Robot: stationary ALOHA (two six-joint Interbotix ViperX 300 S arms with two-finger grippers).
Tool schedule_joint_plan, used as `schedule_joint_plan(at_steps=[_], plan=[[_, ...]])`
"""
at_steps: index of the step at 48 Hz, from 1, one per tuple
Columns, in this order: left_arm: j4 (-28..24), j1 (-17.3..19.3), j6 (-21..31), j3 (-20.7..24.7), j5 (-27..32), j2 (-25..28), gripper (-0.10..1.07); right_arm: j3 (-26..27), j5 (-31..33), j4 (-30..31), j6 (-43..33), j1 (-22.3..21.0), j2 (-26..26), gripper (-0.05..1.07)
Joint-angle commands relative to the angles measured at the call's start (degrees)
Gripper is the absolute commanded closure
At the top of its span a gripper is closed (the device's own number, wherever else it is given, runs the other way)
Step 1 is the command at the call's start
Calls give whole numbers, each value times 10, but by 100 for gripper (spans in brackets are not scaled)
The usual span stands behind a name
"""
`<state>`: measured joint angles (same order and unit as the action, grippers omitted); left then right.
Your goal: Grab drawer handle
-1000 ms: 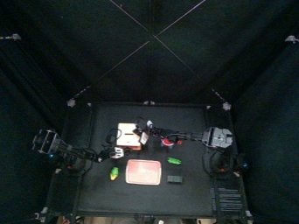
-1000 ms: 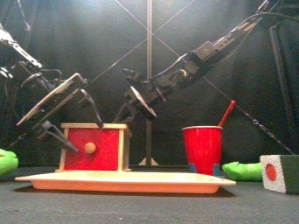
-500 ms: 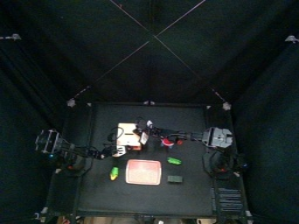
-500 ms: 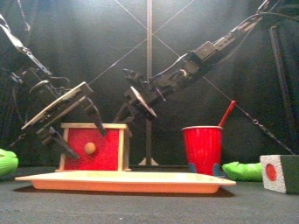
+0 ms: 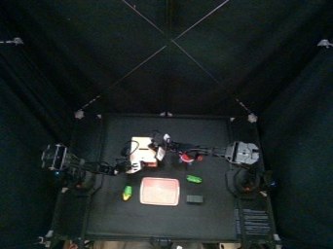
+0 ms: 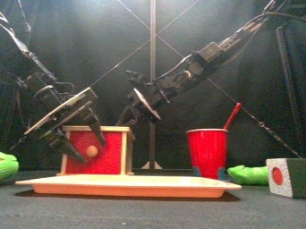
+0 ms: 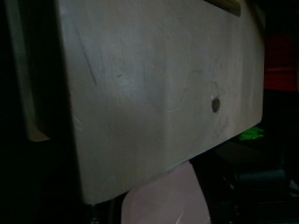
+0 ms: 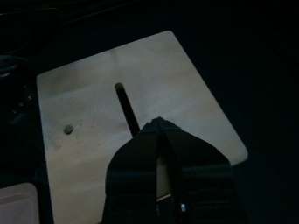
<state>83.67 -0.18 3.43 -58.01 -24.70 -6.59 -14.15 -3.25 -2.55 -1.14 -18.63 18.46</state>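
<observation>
Drawer (image 6: pixel 97 150) stands behind the tray's (image 6: pixel 120 186) edge, left claw (image 6: pixel 66 121) spread above

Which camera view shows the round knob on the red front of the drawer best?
The front view: the knob sits plainly on the drawer face, between the left pincer's fingertips. The top view shows only the drawer's small top, no knob. Both wrist views show pale wood panels, not the red front.

A: Where does the drawer (image 6: pixel 97 150) stand?
B: On the desk (image 6: pixel 143 210), left of the cup (image 6: pixel 207 152) and behind the tray (image 6: pixel 131 186).
A: And at the right?
B: A block (image 6: pixel 287 177) at the edge, near the cup.
</observation>
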Motion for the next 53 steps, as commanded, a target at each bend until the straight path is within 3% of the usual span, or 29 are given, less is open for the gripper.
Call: schedule_joint_plan(at_steps=[1, 10, 18, 53], plan=[[0, 9, 1, 11, -3, -1, 22, 4, 6, 0, 1, -1, -13, 101], [0, 9, 1, 11, -1, 0, 43, 4, 6, 0, 1, 0, -13, 101], [0, 9, 0, 7, 0, 0, 53, 3, 6, 0, 1, -1, -13, 101], [-25, 5, 0, -7, 7, -8, 55, 7, 6, -3, 1, 0, -13, 101]])
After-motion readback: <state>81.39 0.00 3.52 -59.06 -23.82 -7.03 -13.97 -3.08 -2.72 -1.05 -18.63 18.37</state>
